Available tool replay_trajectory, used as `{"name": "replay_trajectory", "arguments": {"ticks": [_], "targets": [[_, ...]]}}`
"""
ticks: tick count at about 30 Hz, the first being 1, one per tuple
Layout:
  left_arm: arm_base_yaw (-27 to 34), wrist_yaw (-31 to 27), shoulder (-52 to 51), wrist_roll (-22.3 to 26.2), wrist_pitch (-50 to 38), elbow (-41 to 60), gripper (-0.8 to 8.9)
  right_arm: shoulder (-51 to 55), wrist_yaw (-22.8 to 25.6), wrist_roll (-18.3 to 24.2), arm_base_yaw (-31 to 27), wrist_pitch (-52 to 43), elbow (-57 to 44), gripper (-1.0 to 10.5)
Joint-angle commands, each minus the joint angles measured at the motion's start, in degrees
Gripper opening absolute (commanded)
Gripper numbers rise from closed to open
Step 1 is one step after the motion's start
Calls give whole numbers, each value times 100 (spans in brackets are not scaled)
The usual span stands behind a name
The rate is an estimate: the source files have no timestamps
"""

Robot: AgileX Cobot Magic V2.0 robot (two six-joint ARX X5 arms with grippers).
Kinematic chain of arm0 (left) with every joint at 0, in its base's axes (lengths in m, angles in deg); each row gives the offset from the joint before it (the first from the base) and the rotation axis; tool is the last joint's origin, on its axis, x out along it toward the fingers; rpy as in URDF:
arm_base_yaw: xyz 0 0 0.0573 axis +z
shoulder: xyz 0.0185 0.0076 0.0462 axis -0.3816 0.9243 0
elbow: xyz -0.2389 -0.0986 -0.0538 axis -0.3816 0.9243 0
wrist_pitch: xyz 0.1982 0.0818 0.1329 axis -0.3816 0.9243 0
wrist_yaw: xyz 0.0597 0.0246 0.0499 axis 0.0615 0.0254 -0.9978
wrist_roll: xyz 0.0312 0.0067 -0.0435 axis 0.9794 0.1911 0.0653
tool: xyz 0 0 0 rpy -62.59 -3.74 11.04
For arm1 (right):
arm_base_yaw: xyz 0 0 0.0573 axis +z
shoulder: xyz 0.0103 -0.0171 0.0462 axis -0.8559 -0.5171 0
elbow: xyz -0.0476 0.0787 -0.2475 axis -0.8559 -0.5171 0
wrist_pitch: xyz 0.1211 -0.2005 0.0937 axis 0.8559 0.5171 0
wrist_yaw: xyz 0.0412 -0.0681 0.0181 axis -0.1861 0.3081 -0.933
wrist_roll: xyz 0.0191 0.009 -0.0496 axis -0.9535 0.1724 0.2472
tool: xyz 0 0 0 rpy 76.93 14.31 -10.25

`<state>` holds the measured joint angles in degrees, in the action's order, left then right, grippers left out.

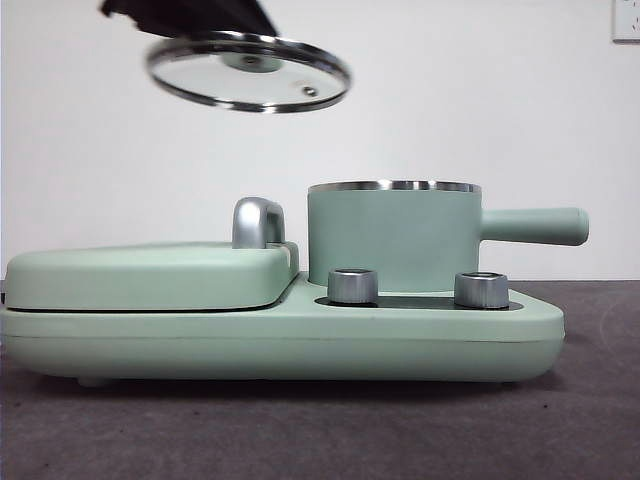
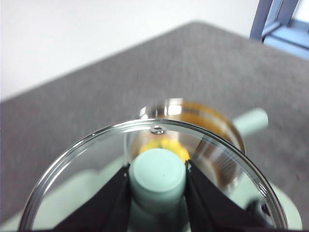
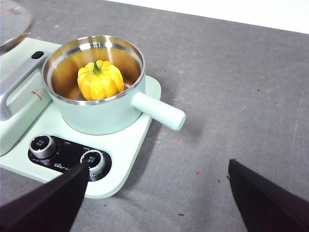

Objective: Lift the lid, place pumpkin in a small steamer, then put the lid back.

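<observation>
My left gripper [image 2: 158,169] is shut on the mint-green knob of the glass lid [image 2: 96,164]. In the front view the lid [image 1: 248,72] hangs tilted, high up and left of the small steamer [image 1: 393,238], under the dark left gripper [image 1: 190,14]. The steamer [image 3: 104,118] stands open on the appliance base, its long handle [image 3: 159,111] pointing away from the griddle side. Inside it rests the yellow pumpkin [image 3: 100,79] with its green stem up; the front view hides it behind the pot wall. My right gripper [image 3: 159,203] is open and holds nothing, above the grey table beside the base.
The wide mint-green appliance base [image 1: 280,335] carries a flat griddle cover [image 1: 150,275] with a steel handle [image 1: 257,222], and two silver knobs [image 1: 352,286] in front of the pot. A grey mat [image 3: 241,96] covers the table around it.
</observation>
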<state>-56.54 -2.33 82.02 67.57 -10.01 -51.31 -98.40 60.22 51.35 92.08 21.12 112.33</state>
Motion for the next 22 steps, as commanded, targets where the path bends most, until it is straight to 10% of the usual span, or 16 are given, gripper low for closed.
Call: {"name": "replay_trajectory", "arguments": {"ticks": [1, 22], "targets": [[-142, -24, 286, -57, -715, -109, 10, -35, -2, -59, 31, -72, 42, 443], [-654, 120, 2203, -92, -1906, -1069, 10, -35, -4, -66, 31, -52, 42, 443]]}}
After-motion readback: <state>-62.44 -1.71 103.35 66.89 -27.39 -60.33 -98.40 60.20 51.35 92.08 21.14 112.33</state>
